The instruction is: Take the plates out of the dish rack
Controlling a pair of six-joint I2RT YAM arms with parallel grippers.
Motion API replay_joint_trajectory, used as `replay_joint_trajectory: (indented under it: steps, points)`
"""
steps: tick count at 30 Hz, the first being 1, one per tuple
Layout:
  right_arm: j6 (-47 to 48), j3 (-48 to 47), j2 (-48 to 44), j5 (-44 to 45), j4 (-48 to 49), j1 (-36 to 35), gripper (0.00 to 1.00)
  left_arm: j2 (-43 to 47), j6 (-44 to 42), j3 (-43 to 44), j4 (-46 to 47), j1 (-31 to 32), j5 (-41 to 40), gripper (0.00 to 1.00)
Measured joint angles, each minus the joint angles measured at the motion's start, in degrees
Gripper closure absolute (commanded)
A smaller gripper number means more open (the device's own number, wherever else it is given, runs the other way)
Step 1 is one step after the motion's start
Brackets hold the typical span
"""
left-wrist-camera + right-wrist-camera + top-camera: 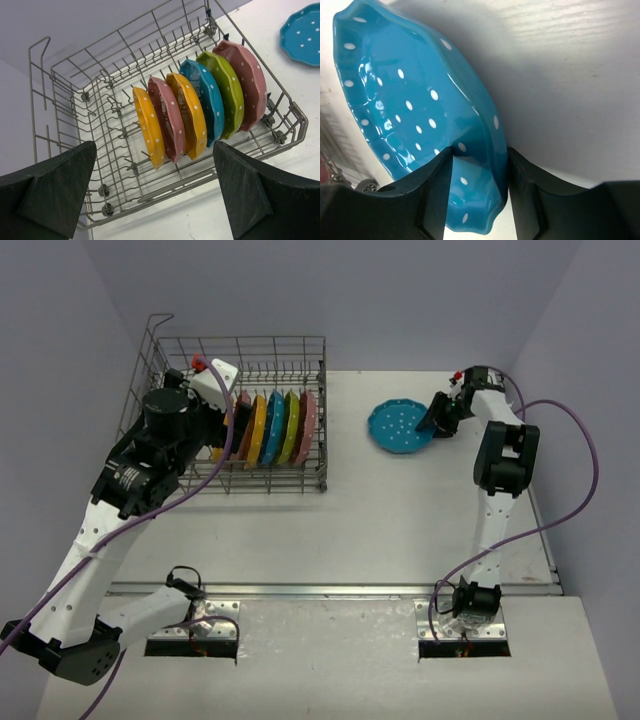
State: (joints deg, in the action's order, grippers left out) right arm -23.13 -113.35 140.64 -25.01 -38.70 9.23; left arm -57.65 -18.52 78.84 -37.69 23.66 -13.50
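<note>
Fingers [55, 190] of the left gripper [155, 147] spread as wide as they go, nothing between them, hanging above the near rail of the dish rack [240, 339]. Below them, inside the dish rack, six plates standing on edge in one row between the tines: yellow plate [149, 127], pink plate [170, 117], orange plate [192, 112], blue plate [207, 97], green plate [225, 90], dark pink plate [245, 82], this last nearest the dish rack's right wall.

Fingers [432, 200] of the right gripper [480, 165] parted a little and set astride the rim of the loose blue plate [405, 100]. One finger inside the bowl, the other outside against the scalloped wall, a strip of blue showing between inner finger and rim, no pinch seen. Loose blue plate flat and face up on the white table [400, 520], well apart from the dish rack, to its right. Raised wire handle [160, 320] at the dish rack's far left corner.
</note>
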Motion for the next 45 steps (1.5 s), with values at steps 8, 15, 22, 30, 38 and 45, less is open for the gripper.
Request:
replay_joint_trajectory:
  steps: [8,15,22,30,38,45]
  points:
    - [1.69,-1.01,-0.91,7.31,-0.63,-1.11,0.26,-0.65,0.78,-0.19,-1.50,0.00,-2.25,0.00]
    - [5.06,0.83,-3.21,16.01,-0.75,-0.84,0.12,-4.74,4.27,0.01,-5.93,-2.62,-1.20,0.00]
    - [8.97,3.31,-11.16,18.71,-4.31,-0.78,0.01,-11.61,8.16,4.28,-10.12,-15.65,6.08,0.12]
    - [12.91,14.20,-36.74,15.28,-1.62,-2.87,0.01,-22.42,9.17,5.72,-10.59,-18.04,10.73,0.29]
    - [14.14,24.85,-49.13,11.20,-0.66,-3.68,0.01,-32.15,9.14,8.72,-9.24,-19.08,11.77,0.39]
    - [14.12,25.80,-49.09,9.66,-1.36,-3.69,0.01,-37.13,9.16,10.38,-6.84,-19.21,11.76,0.48]
